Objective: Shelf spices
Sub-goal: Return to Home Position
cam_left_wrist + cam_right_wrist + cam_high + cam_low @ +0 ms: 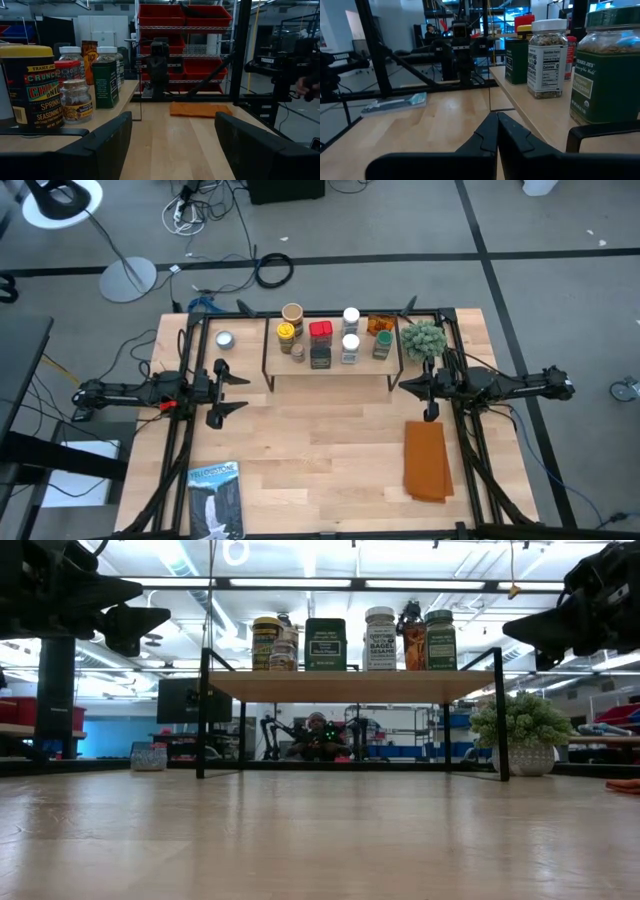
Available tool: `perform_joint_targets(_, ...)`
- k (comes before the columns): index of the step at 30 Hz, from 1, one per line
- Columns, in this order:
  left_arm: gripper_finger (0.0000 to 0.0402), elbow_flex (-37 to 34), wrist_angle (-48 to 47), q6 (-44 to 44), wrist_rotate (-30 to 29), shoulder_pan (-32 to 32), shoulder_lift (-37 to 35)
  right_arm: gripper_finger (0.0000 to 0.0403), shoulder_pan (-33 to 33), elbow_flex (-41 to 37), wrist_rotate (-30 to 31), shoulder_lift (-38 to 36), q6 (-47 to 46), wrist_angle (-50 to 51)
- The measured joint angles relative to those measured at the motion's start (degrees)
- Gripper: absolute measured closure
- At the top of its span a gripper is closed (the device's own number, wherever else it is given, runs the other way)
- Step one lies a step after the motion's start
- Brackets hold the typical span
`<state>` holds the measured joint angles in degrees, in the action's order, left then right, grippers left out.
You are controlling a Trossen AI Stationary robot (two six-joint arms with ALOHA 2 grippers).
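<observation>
Overhead cam has the spices (320, 330) all standing on top of the shelf (300, 370), back middle of the desk (330, 460). The left end effector (243, 392) hangs just off the shelf's left end, spread wide and empty. The right end effector (404, 386) is off the right end. Its own wrist cam shows me its fingers (487, 135) are pinched together, gripping nothing.

Only the overhead cam gives me the orange cloth (427, 462), booklet (216, 500), plant (423, 338) and small candle (224, 339) together.

Labels only read up close. The left wrist cam gets "TRADER JOE'S" and "SEASONING" on the yellow-lidded jar (31, 85). The low cam gets "BAGEL" on a white-lidded jar (380, 640).
</observation>
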<state>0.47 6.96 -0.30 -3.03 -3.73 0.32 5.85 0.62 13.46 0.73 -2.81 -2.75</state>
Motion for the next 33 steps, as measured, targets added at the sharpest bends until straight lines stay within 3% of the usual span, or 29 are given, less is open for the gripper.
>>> perform_joint_targets(18, 0.0110, 0.00, -0.02, 0.00, 0.00, -0.02, -0.02, 0.0394, 0.00, 0.06, -0.28, 0.17, 0.10, 0.43)
perform_joint_targets(33, 0.0110, 0.00, 0.02, 0.00, 0.00, -0.02, 0.00, 0.0395, 0.00, 0.13, -1.69, 12.93, 1.57, 0.97)
